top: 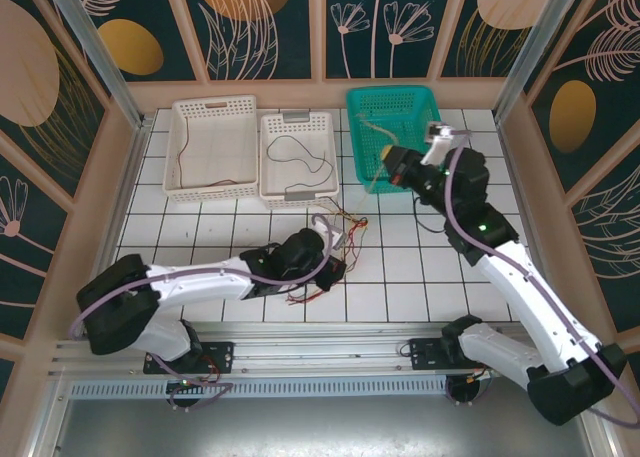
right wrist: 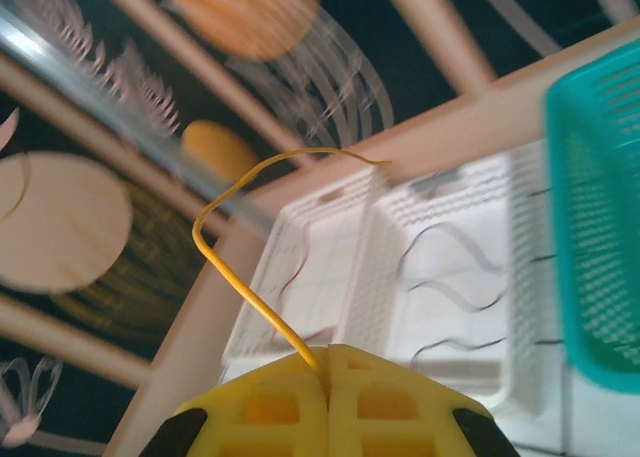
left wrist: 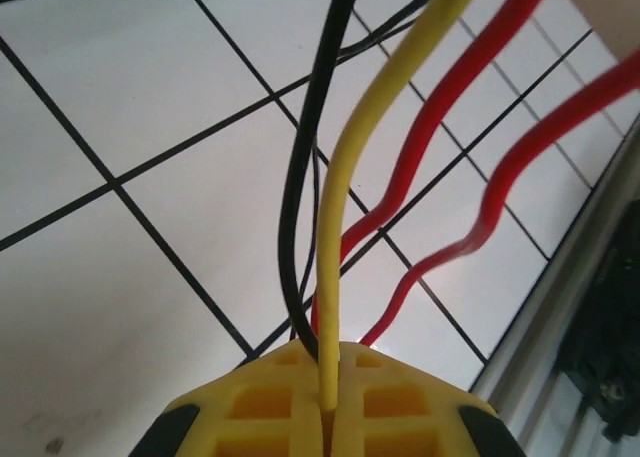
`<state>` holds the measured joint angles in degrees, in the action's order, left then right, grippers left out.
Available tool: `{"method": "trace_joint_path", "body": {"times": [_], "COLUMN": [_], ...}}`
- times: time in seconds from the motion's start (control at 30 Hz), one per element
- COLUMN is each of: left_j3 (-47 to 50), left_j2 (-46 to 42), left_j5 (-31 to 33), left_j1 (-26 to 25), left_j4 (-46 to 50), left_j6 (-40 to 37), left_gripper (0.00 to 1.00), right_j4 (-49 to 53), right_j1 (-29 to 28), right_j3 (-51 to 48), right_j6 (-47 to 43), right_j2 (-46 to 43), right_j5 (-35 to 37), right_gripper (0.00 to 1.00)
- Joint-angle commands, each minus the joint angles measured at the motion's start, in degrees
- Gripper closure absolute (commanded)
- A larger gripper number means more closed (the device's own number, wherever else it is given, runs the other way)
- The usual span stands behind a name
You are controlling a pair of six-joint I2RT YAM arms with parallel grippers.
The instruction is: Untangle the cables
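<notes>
A tangle of thin red, black and yellow cables lies on the white tiles at the middle of the table, with more red strands nearer the front. My left gripper sits low in this tangle. In the left wrist view the left gripper is shut on a yellow cable, with a black cable and two red cables running past it. My right gripper hangs high above the teal basket. In the right wrist view it is shut on a thin yellow cable that curls upward.
Two white baskets stand at the back: the left one holds a red cable, the right one a black cable. A teal basket stands to their right. Patterned walls enclose the table, and a metal rail runs along the near edge.
</notes>
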<state>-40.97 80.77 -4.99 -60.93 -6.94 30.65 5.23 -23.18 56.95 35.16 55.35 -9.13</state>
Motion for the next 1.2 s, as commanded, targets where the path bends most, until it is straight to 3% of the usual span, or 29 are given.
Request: {"method": "trace_joint_path", "body": {"times": [0.0,0.2,0.43,0.7,1.03,1.17], "left_j3": [3.52,7.53,10.46,10.31,6.84,5.63], "left_j2": [-5.62,-14.12,-22.79,-33.61,-42.29,-44.11], "left_j5": [1.29,3.8,7.88,23.82,42.21,46.87], "left_j1": [-0.33,-0.31,-0.33,-0.24,-0.25,-0.24], "left_j4": [3.48,8.73,14.69,25.85,41.87,46.73], "left_j6": [0.66,1.43,4.28,11.28,23.24,27.3], "left_gripper": [1.0,1.0,1.0,1.0,1.0,1.0], "right_j4": [-1.06,-0.1,1.06,3.56,7.3,9.01], "right_j1": [6.91,17.92,25.01,30.76,33.18,33.29], "right_j3": [-1.73,-3.07,-4.52,-7.26,-9.3,-8.59], "right_j6": [2.94,6.35,10.28,15.67,18.4,18.5], "right_j2": [-2.56,-4.74,-7.92,-11.68,-15.96,-16.54], "right_j5": [0.75,-1.57,1.34,6.02,12.61,14.8], "right_gripper": [1.0,1.0,1.0,1.0,1.0,1.0]}}
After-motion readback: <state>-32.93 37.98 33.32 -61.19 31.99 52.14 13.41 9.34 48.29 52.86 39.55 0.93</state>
